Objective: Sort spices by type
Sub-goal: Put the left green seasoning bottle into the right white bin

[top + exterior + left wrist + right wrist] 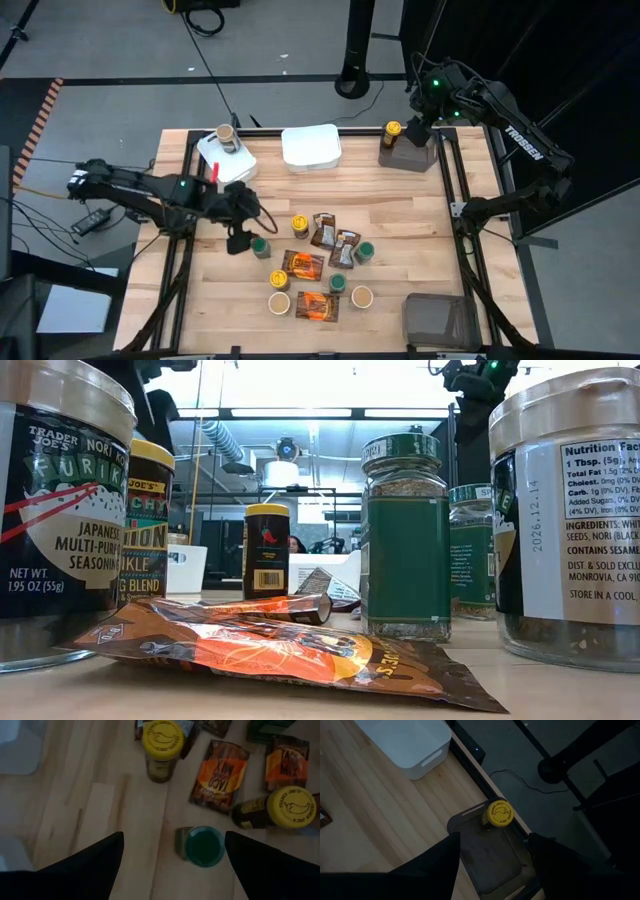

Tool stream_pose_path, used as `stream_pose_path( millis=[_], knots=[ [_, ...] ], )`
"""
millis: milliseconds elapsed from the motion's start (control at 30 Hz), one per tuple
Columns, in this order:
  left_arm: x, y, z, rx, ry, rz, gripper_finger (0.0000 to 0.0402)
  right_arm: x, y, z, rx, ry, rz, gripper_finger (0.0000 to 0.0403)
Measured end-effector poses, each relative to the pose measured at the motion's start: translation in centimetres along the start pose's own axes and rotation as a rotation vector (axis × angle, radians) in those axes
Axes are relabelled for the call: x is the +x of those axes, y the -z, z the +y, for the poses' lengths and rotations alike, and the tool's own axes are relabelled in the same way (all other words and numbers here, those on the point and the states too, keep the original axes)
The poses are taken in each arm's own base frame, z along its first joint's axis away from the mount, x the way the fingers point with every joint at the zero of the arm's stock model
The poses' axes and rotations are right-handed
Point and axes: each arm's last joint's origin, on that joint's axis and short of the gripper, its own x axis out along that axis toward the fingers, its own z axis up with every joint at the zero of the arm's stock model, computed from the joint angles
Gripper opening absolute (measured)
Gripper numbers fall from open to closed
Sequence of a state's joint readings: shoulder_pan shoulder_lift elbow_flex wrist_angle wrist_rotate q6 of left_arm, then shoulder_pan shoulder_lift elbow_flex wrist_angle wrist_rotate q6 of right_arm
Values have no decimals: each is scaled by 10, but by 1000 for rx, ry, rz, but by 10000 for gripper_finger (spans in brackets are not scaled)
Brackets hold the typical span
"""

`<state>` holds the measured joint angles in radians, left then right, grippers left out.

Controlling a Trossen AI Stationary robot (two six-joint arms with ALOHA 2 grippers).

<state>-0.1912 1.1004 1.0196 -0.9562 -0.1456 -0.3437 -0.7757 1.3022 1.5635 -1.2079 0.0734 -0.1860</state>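
Observation:
The spices lie in a cluster at the table's middle: jars with yellow (299,225), green (364,252) and tan (361,296) lids, and orange-and-brown packets (303,266). My left gripper (248,232) hovers open at the cluster's left side, just above a green-lidded jar (204,846) that stands upright on the table, ahead of the fingers. My right gripper (418,128) hangs open over the far-right grey-brown bin (490,855). A yellow-lidded jar (499,814) stands upright in that bin, clear of the fingers. A tan-lidded jar (227,137) stands in the far-left white tub (235,165).
A second white tub (311,145) sits at the far middle. Another grey-brown bin (435,318) sits at the near right corner. A taco-mix packet (220,775) and a yellow-lidded jar are close to the green-lidded jar. Bare wood lies left of the cluster.

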Motion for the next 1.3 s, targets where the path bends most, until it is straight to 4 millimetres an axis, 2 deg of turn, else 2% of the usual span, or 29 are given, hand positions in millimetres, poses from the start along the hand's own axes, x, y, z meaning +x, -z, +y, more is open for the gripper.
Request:
stream_pose_path(
  millis=[300, 467, 967, 1133, 1300],
  knots=[
    [29, 27, -22, -31, 21, -1, 353, 0, 0, 1, 10, -25, -5, 242],
    [38, 39, -32, -49, 28, -22, 353, 0, 0, 1, 11, -43, -8, 241],
    [71, 44, -56, 59, -18, 10, 352, 0, 0, 1, 11, -45, -8, 242],
    [73, 44, -56, 65, -25, 19, 326, 0, 0, 1, 11, -45, -8, 240],
    [73, 47, -54, 78, -47, 38, 280, 0, 0, 1, 11, -45, -10, 242]
  ],
)
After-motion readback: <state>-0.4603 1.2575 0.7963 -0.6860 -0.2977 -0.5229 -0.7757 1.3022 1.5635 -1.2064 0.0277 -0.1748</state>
